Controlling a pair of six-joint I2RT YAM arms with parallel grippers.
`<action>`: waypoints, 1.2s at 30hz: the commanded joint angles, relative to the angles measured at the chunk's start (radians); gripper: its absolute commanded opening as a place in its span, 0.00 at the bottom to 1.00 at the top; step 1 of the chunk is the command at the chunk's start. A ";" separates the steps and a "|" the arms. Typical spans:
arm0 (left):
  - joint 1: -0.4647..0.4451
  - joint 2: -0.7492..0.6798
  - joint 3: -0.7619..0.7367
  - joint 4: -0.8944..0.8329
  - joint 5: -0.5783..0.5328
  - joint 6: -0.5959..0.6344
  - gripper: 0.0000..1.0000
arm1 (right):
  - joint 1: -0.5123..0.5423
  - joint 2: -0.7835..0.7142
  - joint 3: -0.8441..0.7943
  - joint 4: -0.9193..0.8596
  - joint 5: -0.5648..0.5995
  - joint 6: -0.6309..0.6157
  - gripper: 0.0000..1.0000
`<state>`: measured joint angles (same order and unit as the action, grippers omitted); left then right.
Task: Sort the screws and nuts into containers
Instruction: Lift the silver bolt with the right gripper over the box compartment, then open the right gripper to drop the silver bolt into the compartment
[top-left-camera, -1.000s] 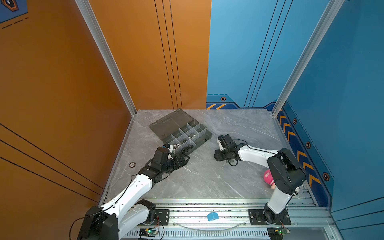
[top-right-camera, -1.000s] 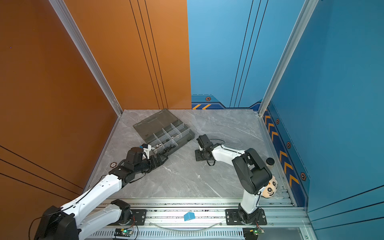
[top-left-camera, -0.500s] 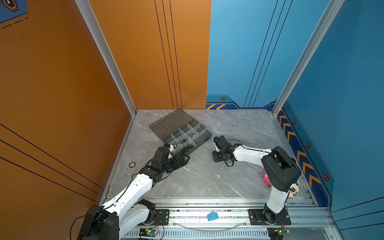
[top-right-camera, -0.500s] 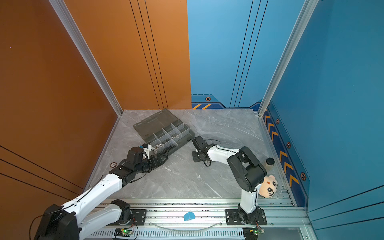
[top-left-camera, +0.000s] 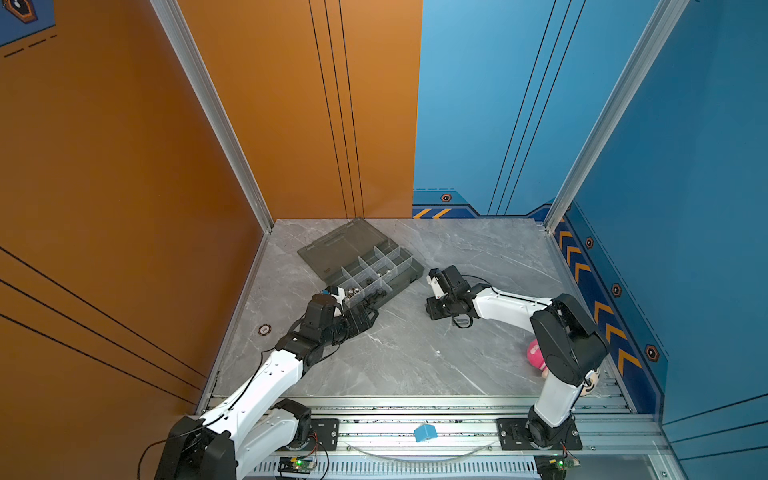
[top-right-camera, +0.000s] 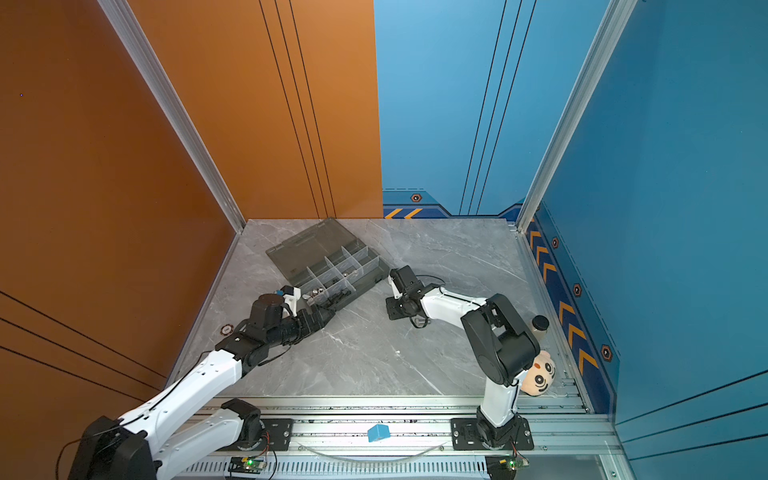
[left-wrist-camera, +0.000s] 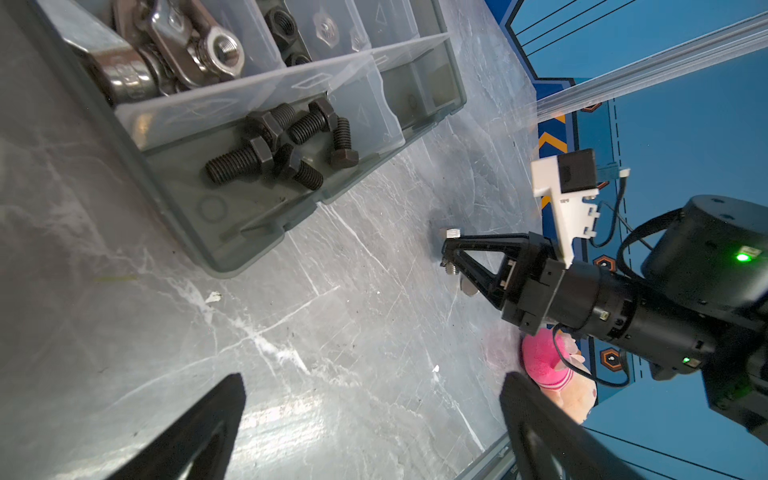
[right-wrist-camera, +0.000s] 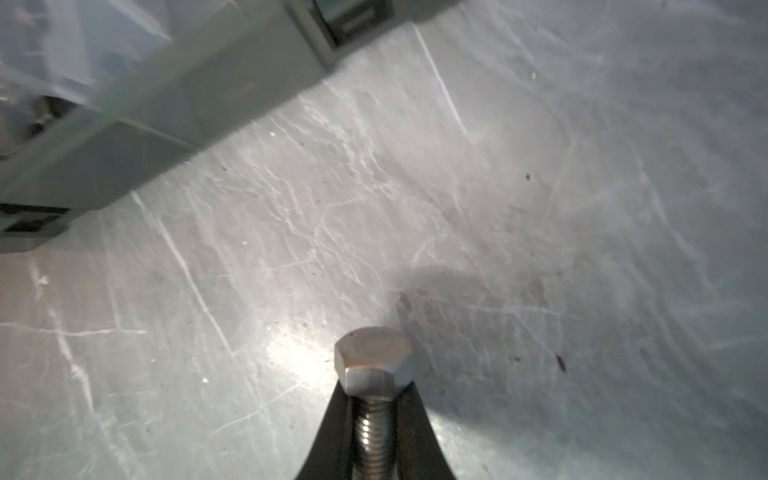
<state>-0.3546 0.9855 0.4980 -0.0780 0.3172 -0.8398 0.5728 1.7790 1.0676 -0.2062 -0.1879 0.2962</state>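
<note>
We saw the grey marble tabletop (top-left-camera: 395, 357) carrying the organizer box (top-right-camera: 309, 245) toward its far left corner, with the lid laid back flat. The left tool (left-wrist-camera: 372, 386) hung beside the box's near end, its jaws spread wide and empty. The right tool (right-wrist-camera: 374, 399) was clamped on the shank of a silver hex bolt (right-wrist-camera: 374, 365) near the tabletop's middle, outside the box. Black screws (left-wrist-camera: 286, 145) lay in an end compartment. Silver nuts (left-wrist-camera: 220, 50) filled the neighbouring one, and black nuts (left-wrist-camera: 282, 25) sat in another.

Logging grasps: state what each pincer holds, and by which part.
Right pincer grips a silver hex-head bolt by its threaded shank, just under the head. Left pincer holds nothing.
</note>
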 joint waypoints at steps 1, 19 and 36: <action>0.009 -0.019 -0.014 -0.010 -0.002 -0.004 0.98 | -0.005 -0.041 0.097 0.025 -0.090 -0.101 0.00; 0.039 -0.039 -0.025 -0.016 0.014 -0.001 0.98 | -0.001 0.348 0.639 -0.135 -0.117 -0.340 0.00; 0.053 -0.039 -0.026 -0.019 0.020 0.002 0.98 | 0.050 0.436 0.701 -0.150 -0.069 -0.351 0.00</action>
<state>-0.3119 0.9569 0.4839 -0.0860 0.3187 -0.8394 0.6197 2.1994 1.7294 -0.3336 -0.2836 -0.0380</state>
